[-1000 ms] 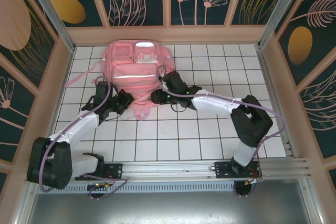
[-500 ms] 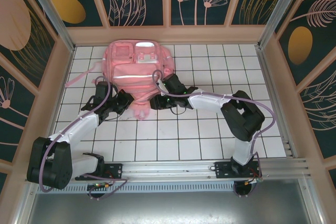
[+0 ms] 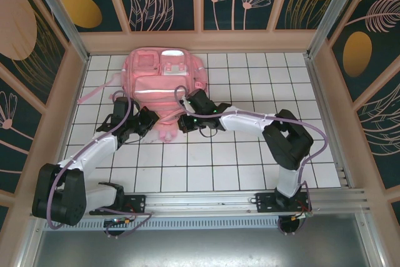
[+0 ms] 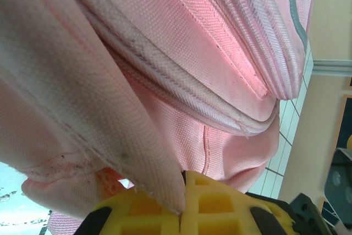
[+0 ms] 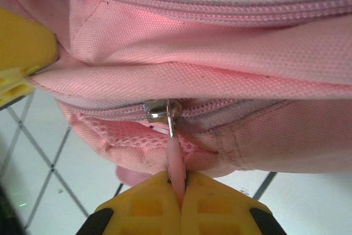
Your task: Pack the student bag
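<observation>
**Top external view**
- Student bag (image 3: 164, 82): large, pink, laid flat on the far half of the white tiled table (image 3: 250, 154), front pockets facing up. A pale strip is seen across its middle. A pink strap (image 3: 94, 95) is trailed out to its left.
- Left gripper (image 3: 150, 122): placed at the bag's near edge, left of centre. The state of its jaws cannot be told from this height.
- Right gripper (image 3: 182, 121): placed at the same near edge, just beside the left one. Its jaws are likewise hidden under the wrist.

**Left wrist view**
- Left gripper (image 4: 181, 205): the yellow fingertips are pressed together on a fold of the student bag (image 4: 209, 64), and the fabric edge is pinched between them.
- Bag: ridged pink seams and woven cloth are seen hanging above the fingers. A strip of tiled table (image 4: 289, 130) is seen at the right.

**Right wrist view**
- Right gripper (image 5: 180, 193): the yellow fingertips are clamped together on the pink pull tab (image 5: 174, 155) of a zip.
- Metal slider (image 5: 159, 111): seated on the zip line of the student bag (image 5: 220, 48), with the tab hanging down from it into the fingers.
- One yellow finger (image 5: 19, 53) of the left gripper is seen at the left edge, touching the bag's fabric.
- White tiles (image 5: 33, 158) are seen beneath the bag.
</observation>
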